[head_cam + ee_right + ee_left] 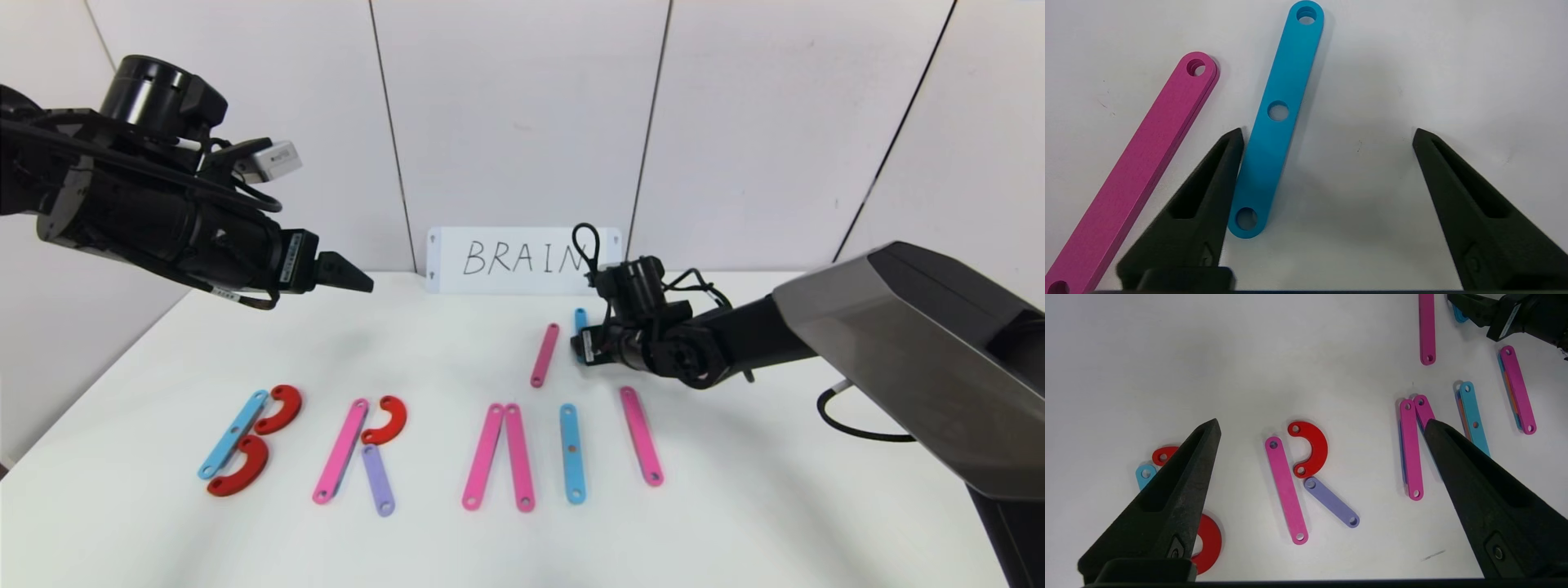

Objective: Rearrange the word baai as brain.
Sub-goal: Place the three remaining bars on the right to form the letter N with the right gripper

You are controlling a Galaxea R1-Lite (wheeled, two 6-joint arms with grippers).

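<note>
On the white table the pieces form a row: a B of a blue strip (233, 434) and two red curves (279, 408), an R of a pink strip (340, 451), a red curve (387, 420) and a purple strip (378, 480), two leaning pink strips (483, 456), a blue strip (572, 453) and a pink strip (641, 435). Behind them lie a spare pink strip (544, 354) and a short blue strip (1278, 134). My right gripper (589, 343) is open, low over that blue strip, which lies flat just inside one finger (1208, 196). My left gripper (359, 282) is open and empty, raised at the left.
A white card (522, 260) handwritten BRAIN stands against the back wall. The right arm reaches in over the table's right side. The left wrist view looks down on the R's pink strip (1286, 490) and the leaning pink strips (1411, 449).
</note>
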